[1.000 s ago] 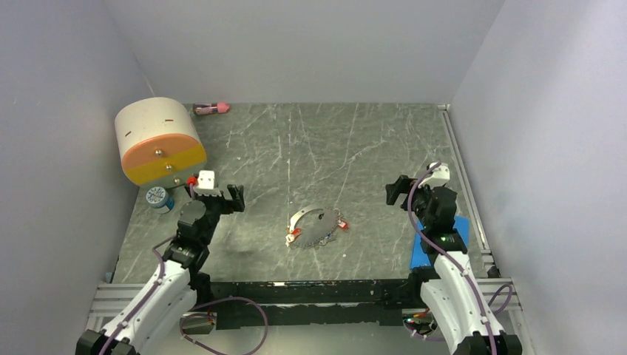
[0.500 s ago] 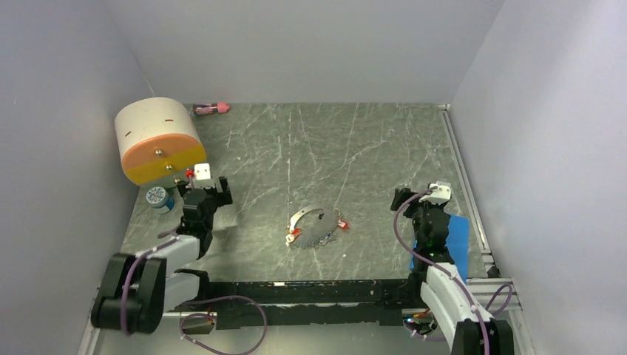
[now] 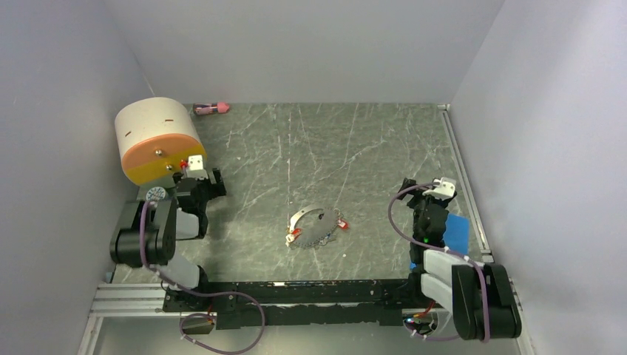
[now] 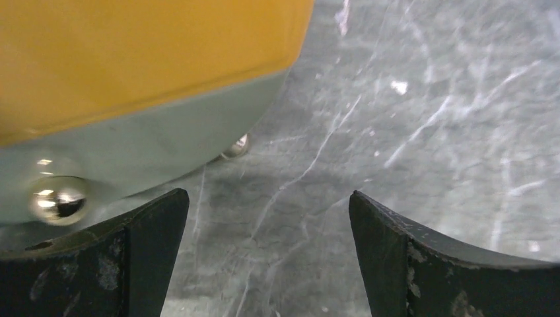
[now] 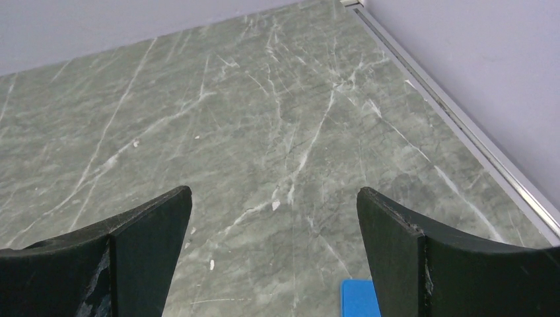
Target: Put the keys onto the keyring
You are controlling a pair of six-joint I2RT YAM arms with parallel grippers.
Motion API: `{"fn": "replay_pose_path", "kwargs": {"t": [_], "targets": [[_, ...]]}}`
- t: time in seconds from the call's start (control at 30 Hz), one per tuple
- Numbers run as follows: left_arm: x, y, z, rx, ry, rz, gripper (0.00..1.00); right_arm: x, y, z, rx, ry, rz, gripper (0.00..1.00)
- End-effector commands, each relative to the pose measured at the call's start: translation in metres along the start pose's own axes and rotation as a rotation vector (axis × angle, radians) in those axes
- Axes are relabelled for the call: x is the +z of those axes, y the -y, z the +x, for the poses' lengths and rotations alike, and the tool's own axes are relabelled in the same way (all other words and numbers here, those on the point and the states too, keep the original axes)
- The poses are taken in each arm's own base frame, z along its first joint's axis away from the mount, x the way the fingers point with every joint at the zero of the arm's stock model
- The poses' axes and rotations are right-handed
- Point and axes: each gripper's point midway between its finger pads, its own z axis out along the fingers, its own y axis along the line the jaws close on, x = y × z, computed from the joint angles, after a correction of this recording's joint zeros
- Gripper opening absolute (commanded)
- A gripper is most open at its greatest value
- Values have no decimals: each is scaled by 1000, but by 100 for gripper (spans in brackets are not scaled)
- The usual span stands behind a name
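The keyring's pale saw-toothed plate [image 3: 313, 225] lies on the marble table near the middle of the top view. Red-headed keys [image 3: 341, 221] lie against its right side, and another red bit [image 3: 295, 231] shows at its left. My left gripper [image 3: 198, 185] is open and empty, at the left beside the drum. My right gripper [image 3: 421, 194] is open and empty, at the right. Neither wrist view shows the keys or the keyring. The left wrist view shows open fingers [image 4: 139, 251] over marble, with the drum close at the upper left; the right wrist view shows open fingers over marble.
A big cream-and-orange drum [image 3: 158, 140] stands at the left, close in front of the left gripper [image 4: 132, 59]. A small blue-white jar [image 3: 155, 195] sits below it. A pink item [image 3: 211, 109] lies at the back. A blue pad [image 3: 452, 235] lies by the right arm [image 5: 360, 298].
Both arms have shifted, the left gripper moving up-left beside the drum, the right moving right. The keyring and keys have not moved.
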Motion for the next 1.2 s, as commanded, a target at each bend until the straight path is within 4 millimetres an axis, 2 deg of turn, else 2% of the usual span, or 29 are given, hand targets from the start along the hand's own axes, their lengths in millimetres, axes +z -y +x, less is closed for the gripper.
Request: {"fn": "replay_pose_path", "kwargs": {"t": [0.0, 0.07, 0.13, 0.2, 0.57, 0.63, 0.8, 1.17], "targets": [[21, 3, 2, 28, -2, 45, 96, 2, 3, -17, 12, 98, 15, 99], [26, 2, 1, 25, -35, 37, 96, 3, 3, -10, -5, 71, 14, 99], [31, 2, -2, 26, -12, 36, 96, 10, 1, -17, -10, 80, 11, 99], [31, 2, 2, 25, -55, 35, 96, 14, -1, -16, -31, 69, 2, 99], [33, 2, 2, 23, -41, 36, 96, 30, 1, -1, -74, 85, 22, 99], [33, 2, 3, 22, -50, 35, 96, 36, -4, 12, -94, 5, 1, 99], [33, 2, 2, 22, -45, 35, 96, 63, -10, 26, -130, -112, 3, 99], [33, 2, 2, 22, -46, 36, 96, 62, -10, 25, -133, -100, 4, 99]]}}
